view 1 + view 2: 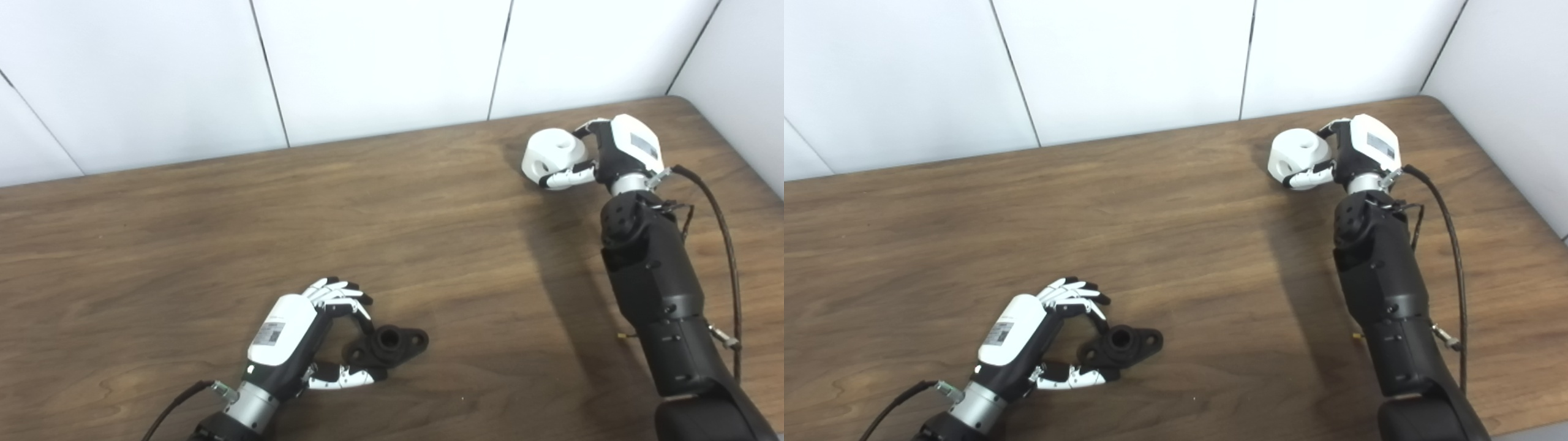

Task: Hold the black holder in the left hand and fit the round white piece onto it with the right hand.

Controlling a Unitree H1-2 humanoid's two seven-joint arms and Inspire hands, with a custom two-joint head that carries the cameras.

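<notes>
Nearest, low on the wooden table (184, 233): left hand (288, 334), back plate up, wrist at the bottom edge. Fingers (337, 294) curled over the near end of the black holder (387, 346), thumb (340, 376) reaching in beneath it from the front. Close around that end, though whether truly gripping cannot be told. Holder lying flat on the wood, a raised round collar with a bore at its middle and a flange with a hole pointing right, clear of the hand.

Farther back and well apart to the right: dark forearm rising from the bottom right corner, a black cable (726, 245) looping along its outer side.

At the far right of the table, near the white panelled wall (380, 61): right hand (615, 153) clamped on the round white piece (551, 156), thumb under it and fingers behind. Piece drum-shaped, with a hole in its top face and another in its side, held at the hand's left, its dark shadow on the wood beside it.
</notes>
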